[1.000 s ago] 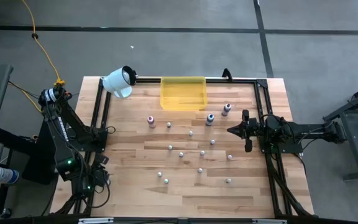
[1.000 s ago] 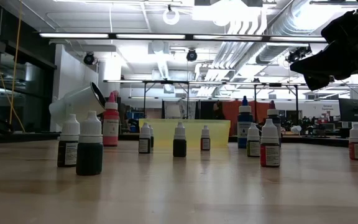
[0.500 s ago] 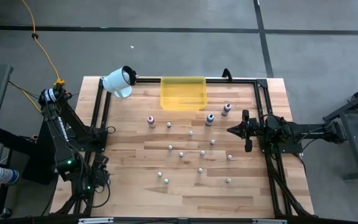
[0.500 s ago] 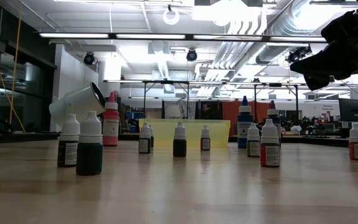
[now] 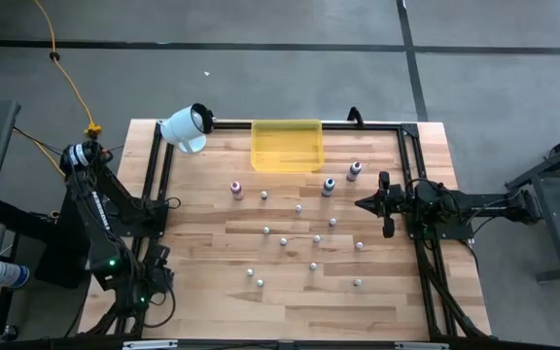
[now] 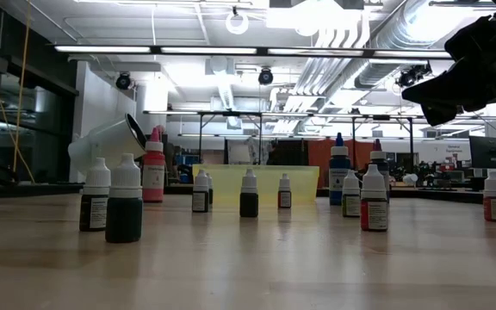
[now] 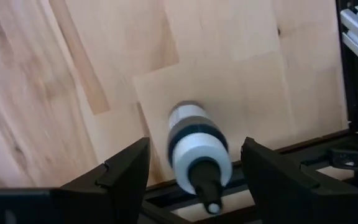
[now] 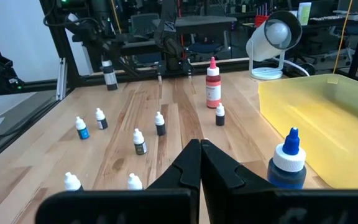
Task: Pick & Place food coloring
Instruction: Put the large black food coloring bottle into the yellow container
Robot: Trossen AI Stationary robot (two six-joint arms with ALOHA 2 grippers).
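Bottle (image 7: 194,146) stood upright between the left gripper (image 7: 194,171)'s spread, released fingers — bracketed, not yet grasped. Other bottles dotted the table (image 5: 212,321) beyond, short of the tray (image 5: 286,146); the right gripper (image 8: 199,163) waited clenched, empty.

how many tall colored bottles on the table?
4: pink bottle left of centre; blue bottle and purple bottle side by side, just past the tray's right front corner. Another is between the left gripper's fingers.
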